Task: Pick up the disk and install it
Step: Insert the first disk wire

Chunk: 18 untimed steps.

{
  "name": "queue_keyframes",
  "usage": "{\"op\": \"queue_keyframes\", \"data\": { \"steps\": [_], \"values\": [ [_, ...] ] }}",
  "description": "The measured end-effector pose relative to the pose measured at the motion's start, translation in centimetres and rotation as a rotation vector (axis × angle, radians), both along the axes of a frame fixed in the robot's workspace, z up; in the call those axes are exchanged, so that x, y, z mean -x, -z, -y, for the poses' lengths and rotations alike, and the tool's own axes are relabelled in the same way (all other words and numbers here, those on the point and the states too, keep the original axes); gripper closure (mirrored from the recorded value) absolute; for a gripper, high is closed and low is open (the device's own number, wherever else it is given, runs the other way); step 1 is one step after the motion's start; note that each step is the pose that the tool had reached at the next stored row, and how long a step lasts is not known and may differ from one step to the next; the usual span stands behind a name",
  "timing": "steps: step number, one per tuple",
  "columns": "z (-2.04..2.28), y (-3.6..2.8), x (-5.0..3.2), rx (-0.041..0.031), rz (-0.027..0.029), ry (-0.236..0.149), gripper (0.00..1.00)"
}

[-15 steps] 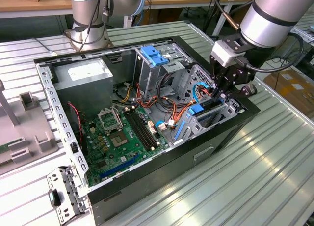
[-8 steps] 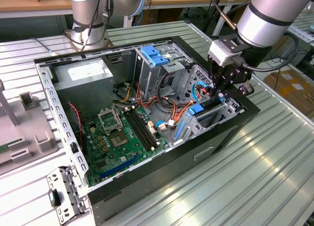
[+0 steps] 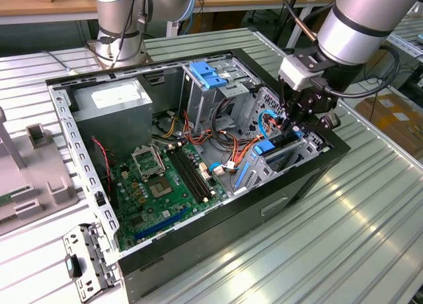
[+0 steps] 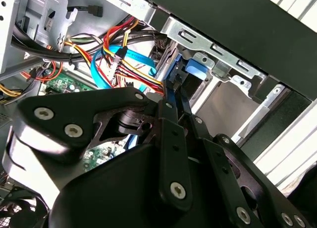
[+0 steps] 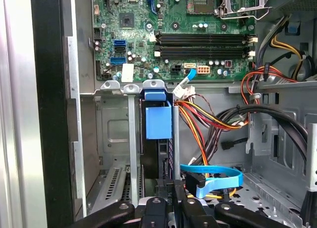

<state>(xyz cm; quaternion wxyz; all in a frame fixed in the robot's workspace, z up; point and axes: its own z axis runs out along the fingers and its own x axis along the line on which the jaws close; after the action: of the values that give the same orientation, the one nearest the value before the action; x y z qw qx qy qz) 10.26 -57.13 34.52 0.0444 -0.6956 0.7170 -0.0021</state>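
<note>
Closed narrow, my jaws grip the upper edge of the disk [image 5: 163, 158], which stands on edge in the drive bay [image 5: 119, 134] at the case's [image 3: 277, 198] front end. My gripper [image 3: 299, 122] sits just above that bay. Judging by its blue rail [image 5: 158, 120] level with the bay's top, the disk looks nearly seated; letting go remains. Loose cables [image 5: 208, 119] lie just beside it.

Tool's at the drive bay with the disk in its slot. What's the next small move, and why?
Probably a short, slow push straight along the bay. In the first wrist view the disk stands on edge between the metal bay uprights, blue rail end leading, with the tool directly behind it. Orange and red cables lie close beside the bay, so avoid drifting sideways.
</note>
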Motion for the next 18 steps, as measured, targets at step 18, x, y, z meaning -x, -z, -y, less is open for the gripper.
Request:
{"op": "queue_keyframes", "data": {
  "steps": [18],
  "values": [
    [0.03, 0.51, 0.08, -0.0002, -0.0001, 0.0, 0.82]
  ]
}}
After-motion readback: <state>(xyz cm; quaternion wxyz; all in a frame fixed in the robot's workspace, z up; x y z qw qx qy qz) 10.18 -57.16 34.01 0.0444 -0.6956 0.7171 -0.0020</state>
